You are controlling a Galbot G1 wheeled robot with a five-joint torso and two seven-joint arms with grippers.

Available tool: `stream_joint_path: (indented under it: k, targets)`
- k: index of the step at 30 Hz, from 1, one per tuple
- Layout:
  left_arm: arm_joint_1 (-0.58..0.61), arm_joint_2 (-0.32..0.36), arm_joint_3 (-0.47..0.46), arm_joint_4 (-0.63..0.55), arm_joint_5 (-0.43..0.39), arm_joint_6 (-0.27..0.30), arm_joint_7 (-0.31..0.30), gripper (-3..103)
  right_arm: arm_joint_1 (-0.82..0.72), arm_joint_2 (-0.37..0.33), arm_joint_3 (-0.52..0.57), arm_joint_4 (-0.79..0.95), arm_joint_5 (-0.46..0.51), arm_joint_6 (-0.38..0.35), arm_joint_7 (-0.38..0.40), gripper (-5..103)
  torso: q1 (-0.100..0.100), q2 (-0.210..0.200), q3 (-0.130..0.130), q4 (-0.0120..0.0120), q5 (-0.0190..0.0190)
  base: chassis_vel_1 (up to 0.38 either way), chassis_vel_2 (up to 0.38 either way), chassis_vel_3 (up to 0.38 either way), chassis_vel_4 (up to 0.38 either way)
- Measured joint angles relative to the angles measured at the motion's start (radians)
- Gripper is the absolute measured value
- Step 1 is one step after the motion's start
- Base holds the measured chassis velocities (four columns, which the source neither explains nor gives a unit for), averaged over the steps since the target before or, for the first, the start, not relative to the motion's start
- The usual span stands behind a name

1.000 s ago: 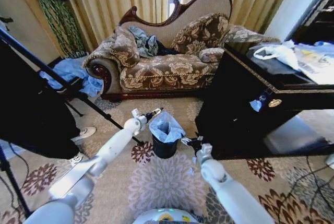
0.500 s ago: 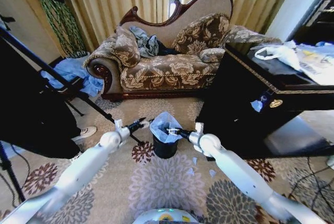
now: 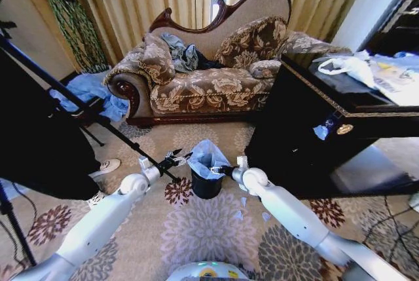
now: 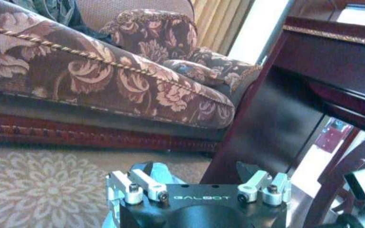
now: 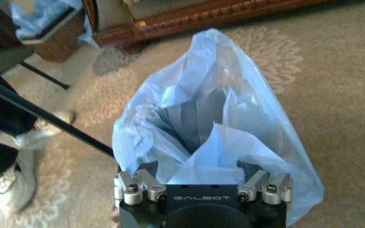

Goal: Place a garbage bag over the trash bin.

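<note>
The garbage bag (image 3: pixel 206 156) sits crumpled in the mouth of the trash bin (image 3: pixel 207 186), which stands on the patterned carpet (image 3: pixel 203 228) in front of the sofa (image 3: pixel 209 78) and beside a dark cabinet (image 3: pixel 314 130). The pale blue plastic bunches up above the bin's rim, with its mouth open towards the top. In the right wrist view the bag (image 5: pixel 208 128) billows loosely just ahead of the gripper, its near edge lying between the two finger mounts. The right gripper (image 3: pixel 219 171) reaches in from the cabinet side and touches the bag's edge at the rim; it has not pinched the plastic yet. The left gripper (image 3: pixel 177 158) hovers just beside the bin on the other side, its fingers spread apart and holding nothing, close to the bag. A black tripod leg (image 3: pixel 85 114) slants across the carpet behind the left arm.
</note>
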Motion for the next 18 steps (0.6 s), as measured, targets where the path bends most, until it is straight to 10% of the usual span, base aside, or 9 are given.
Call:
stream_joint_path:
  k: [18]
  targets:
    - [-0.005, -0.007, 0.013, -0.006, -0.025, -0.001, -0.027, 93, -0.039, 0.013, 0.008, 0.017, -0.035, 0.015, 0.023, 30, 0.0, 0.0, 0.0, 0.0, 0.0, 0.0, 0.0, 0.0, 0.0]
